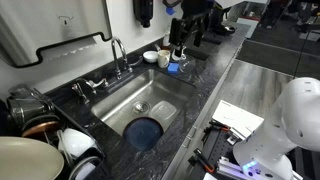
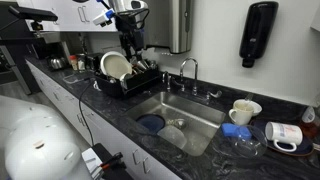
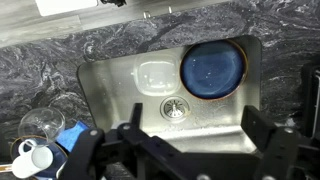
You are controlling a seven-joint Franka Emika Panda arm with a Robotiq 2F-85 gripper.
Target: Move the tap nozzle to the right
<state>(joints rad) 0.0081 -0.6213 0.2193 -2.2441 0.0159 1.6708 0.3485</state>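
Sink (image 1: 172, 95): steel basin set in a dark stone counter (image 1: 215, 72), with a blue dish (image 1: 147, 131) at its near end.
Tap nozzle (image 1: 118, 48): chrome arch behind the basin, tip pointing down.
Gripper (image 1: 178, 50): dark, hanging high above the sink.
Rack (image 1: 32, 105): lower left, holding plates (image 1: 25, 155).
Paper (image 1: 238, 118): flat beside the robot's base.

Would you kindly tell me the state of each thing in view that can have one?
gripper: jaws open, empty, above the sink.
tap nozzle: upright, arched over the sink, untouched.
blue dish: lying face up in the sink.
drain: uncovered.
white mug: lying on its side on a dark plate.
dish rack: loaded with plates.
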